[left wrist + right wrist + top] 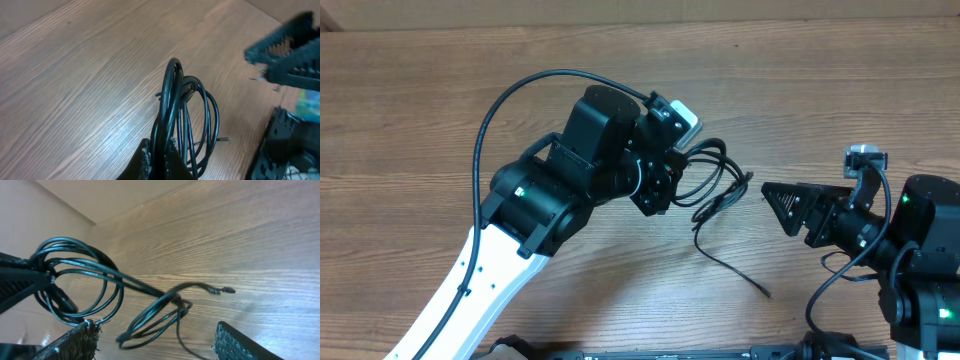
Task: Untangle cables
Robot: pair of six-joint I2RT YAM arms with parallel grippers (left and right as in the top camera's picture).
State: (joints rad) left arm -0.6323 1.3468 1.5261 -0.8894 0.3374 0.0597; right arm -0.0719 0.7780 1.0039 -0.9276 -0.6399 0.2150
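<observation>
Two arms on show: one white and black, one black all over.
The left arm (pixel 470 265) starts as a long white link dotted with small dark screw holes, then swells into bulky black joint housings, a green light (pixel 520 192) glowing on one. A thick black wire (pixel 485 130) arcs alongside it up to a silver-grey camera block (pixel 686 116). The right arm (pixel 920 250) is black throughout, with its own green lamp (pixel 905 200), a small grey camera (pixel 865 157) and a curling black lead (pixel 817 295). The right gripper (pixel 778 208) has wedge-shaped black fingers (pixel 237 342) with rough, toothed pads, and the left gripper (pixel 160 162) looks just as grainy.
</observation>
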